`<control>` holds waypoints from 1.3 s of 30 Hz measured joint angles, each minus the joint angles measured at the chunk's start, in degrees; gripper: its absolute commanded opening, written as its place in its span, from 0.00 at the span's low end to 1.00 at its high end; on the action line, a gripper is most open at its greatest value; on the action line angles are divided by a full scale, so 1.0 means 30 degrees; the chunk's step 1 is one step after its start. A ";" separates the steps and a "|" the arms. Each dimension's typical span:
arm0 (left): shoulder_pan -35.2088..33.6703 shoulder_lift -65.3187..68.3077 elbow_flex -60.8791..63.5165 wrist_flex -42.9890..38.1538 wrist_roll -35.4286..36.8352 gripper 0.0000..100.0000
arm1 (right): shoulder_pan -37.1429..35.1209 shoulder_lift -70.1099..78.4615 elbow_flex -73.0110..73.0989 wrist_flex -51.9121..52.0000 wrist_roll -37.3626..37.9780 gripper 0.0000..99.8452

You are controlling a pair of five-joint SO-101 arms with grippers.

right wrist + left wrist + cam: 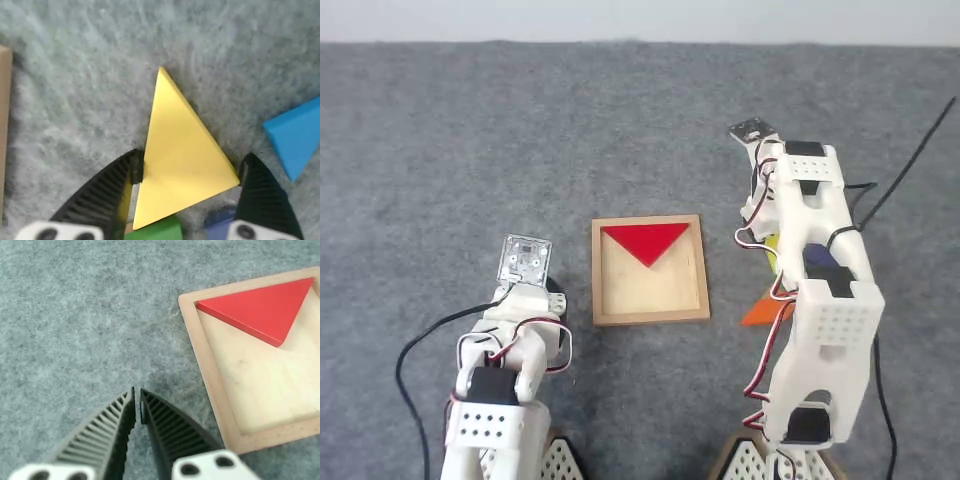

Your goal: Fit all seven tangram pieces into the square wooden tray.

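Left hand [137, 392] pinched shut, empty, over surface [470, 130] beside tray [650, 318]. Right hand [192, 162] spread wide, straddling yellow triangle [175, 155] flat on surface. We judge: grasp step. Next we need squeeze on its edges, lift, carry into tray. Farther: red triangle [646, 241] seated against tray's far wall.

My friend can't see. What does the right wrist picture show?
A flat yellow triangle piece lies on grey carpet between the right gripper's open black fingers. A blue triangle piece lies apart beside it, and a green piece peeks in at the edge.
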 measured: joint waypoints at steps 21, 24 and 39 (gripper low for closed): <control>0.0000 0.0000 0.0000 0.0000 0.0000 0.01 | 0.0000 0.0176 -0.0205 0.0469 -0.3253 0.22; 0.0000 0.0000 0.0000 0.0000 0.0000 0.01 | 0.0000 0.0264 -0.0322 0.0586 -0.3311 0.22; 0.0000 0.0000 0.0000 0.0000 0.0000 0.01 | -0.0059 -0.2051 0.1993 0.0527 -0.3370 0.22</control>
